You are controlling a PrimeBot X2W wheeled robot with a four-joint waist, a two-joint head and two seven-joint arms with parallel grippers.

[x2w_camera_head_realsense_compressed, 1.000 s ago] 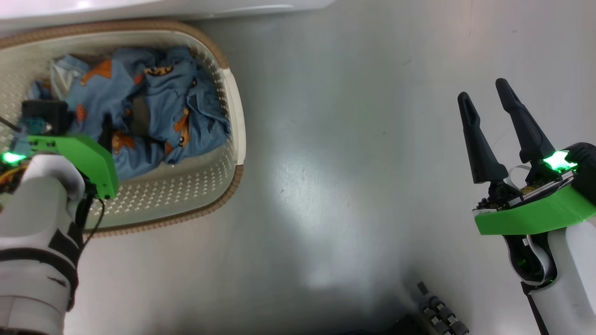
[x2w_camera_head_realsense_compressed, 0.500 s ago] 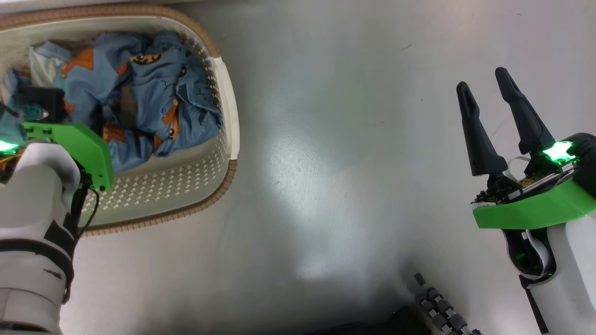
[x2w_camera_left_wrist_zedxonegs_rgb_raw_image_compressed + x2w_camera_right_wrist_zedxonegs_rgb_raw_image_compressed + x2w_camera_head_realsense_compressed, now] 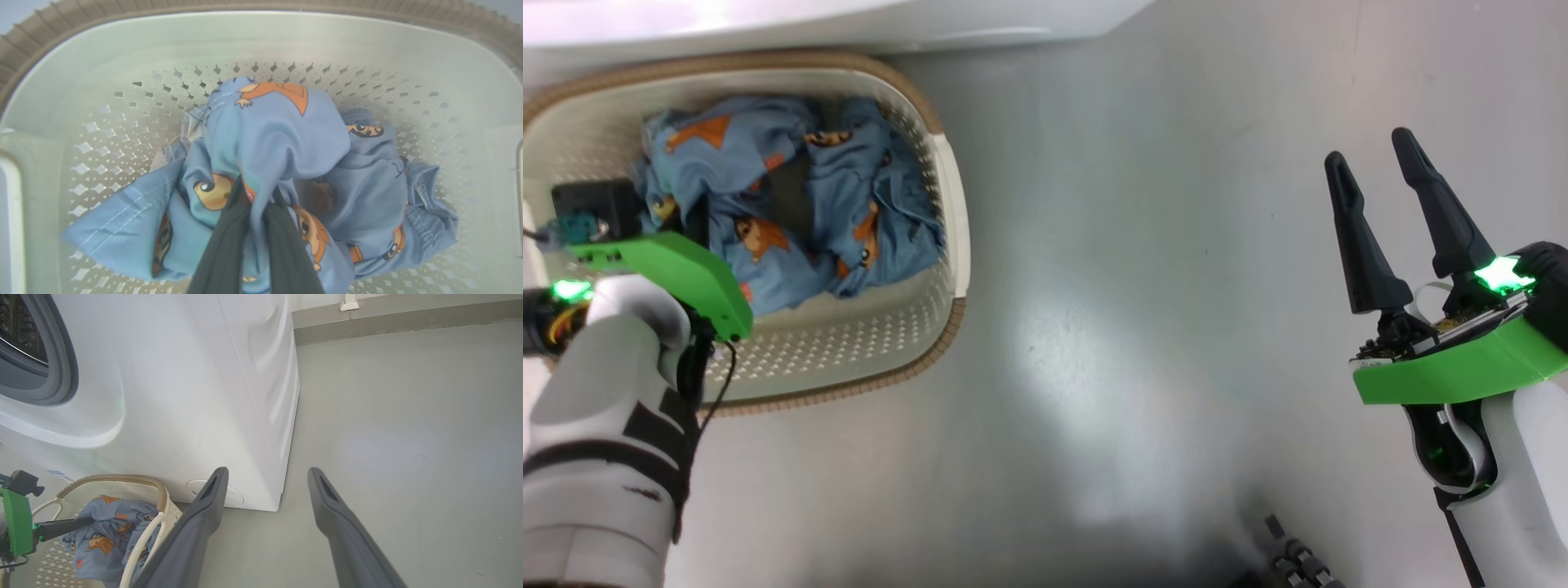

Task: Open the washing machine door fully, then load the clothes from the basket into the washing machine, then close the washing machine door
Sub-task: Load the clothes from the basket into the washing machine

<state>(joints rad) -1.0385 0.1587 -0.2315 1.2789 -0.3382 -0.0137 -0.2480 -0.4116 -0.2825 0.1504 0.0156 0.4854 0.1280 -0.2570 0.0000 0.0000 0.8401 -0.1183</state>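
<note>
I see a smooth grey floor (image 3: 1160, 269), shiny with a pale patch of light, a white basket (image 3: 954, 224) with a brown rim sitting on it, the big white washing machine (image 3: 184, 396) standing on it just beside the basket

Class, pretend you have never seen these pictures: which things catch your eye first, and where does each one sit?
The blue cartoon-print clothes jump out, bunched in the cream basket on the floor at the left, with the left pincer closed on a fold of them. At the right, the right pincer hangs open over bare grey floor. Just beyond the basket stands the white washing machine.
</note>
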